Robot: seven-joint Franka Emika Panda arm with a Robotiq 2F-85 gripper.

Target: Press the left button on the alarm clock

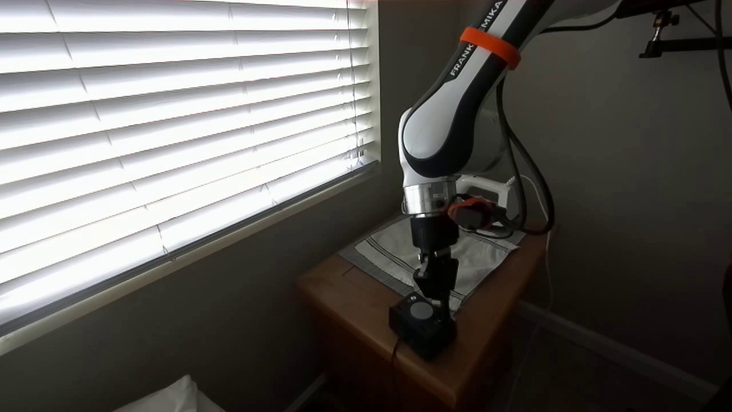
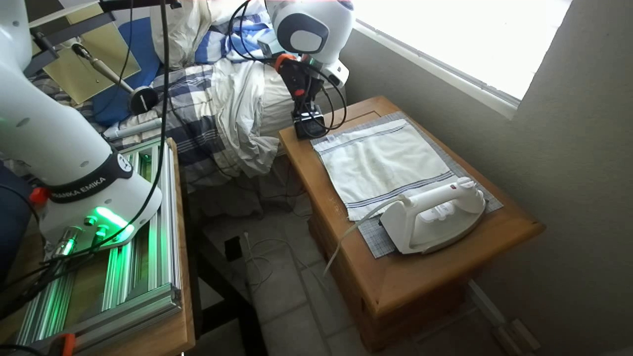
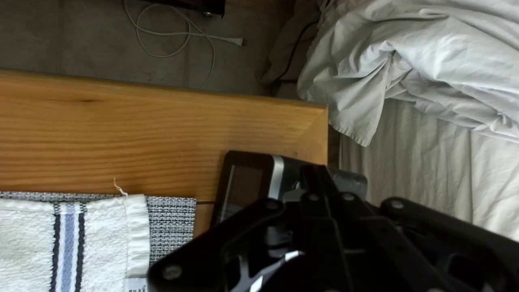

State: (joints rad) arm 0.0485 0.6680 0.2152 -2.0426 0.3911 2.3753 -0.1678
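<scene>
The black boxy alarm clock (image 1: 413, 327) sits near the corner of the wooden table, with a round grey button on top. It also shows in an exterior view (image 2: 307, 127) and, with its dark screen and silver trim, in the wrist view (image 3: 245, 182). My gripper (image 1: 444, 306) points down at the clock's top, by the edge to one side of the round button. Its fingers are together with nothing between them, in the wrist view (image 3: 315, 170). The fingers hide part of the clock's top. I cannot tell whether the fingertips touch it. The gripper also shows in an exterior view (image 2: 309, 110).
A white striped cloth (image 2: 381, 158) on a grey mat lies beside the clock on the wooden table (image 2: 405, 277). A white iron (image 2: 420, 222) stands at the table's far end from the clock. Window blinds (image 1: 189, 126) and a bed (image 3: 429, 162) flank the table.
</scene>
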